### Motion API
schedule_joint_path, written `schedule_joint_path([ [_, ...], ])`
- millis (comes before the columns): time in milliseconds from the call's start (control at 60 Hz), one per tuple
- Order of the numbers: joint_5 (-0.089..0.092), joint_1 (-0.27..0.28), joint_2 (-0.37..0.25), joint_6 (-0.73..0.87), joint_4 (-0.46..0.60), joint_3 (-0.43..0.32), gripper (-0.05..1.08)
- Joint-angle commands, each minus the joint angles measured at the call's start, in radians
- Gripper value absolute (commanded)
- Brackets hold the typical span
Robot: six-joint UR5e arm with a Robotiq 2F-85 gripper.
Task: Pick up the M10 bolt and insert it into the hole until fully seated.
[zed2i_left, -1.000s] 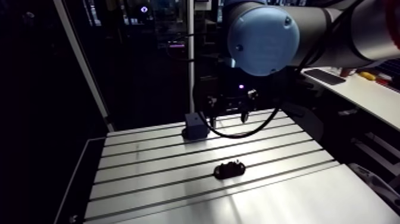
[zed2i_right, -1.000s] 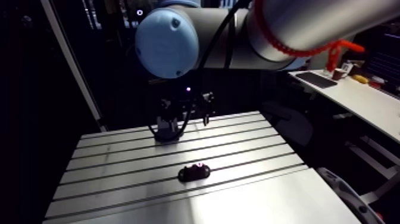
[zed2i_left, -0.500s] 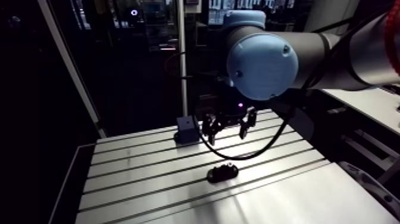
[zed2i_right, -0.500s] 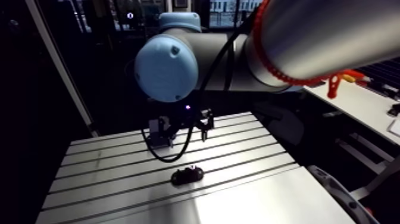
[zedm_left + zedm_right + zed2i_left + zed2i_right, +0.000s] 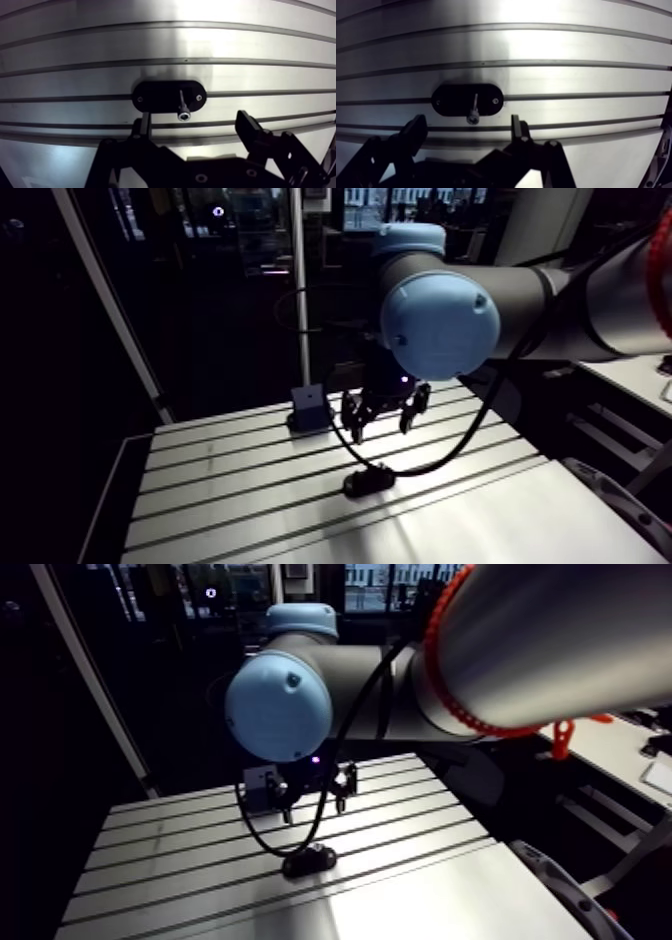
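You cannot make out any hole in the small blue block, and the silver socket-head bolt in its black oval holder sits just ahead, between the spread-apart fingers.

Dim overall — hard white glare on the table, slots bowed.

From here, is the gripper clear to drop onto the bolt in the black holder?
Likely yes: the gripper hangs open above the bolt, which sticks out of the black holder, and nothing stands between them.
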Motion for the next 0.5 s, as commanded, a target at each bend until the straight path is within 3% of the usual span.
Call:
schedule_joint_path([
  [17,0.000,0.000,0.010,-0.002,-0.007,0.008,0.16],
  [500,0.000,0.000,0.049,-0.005,-0.057,0.034,0.32],
])
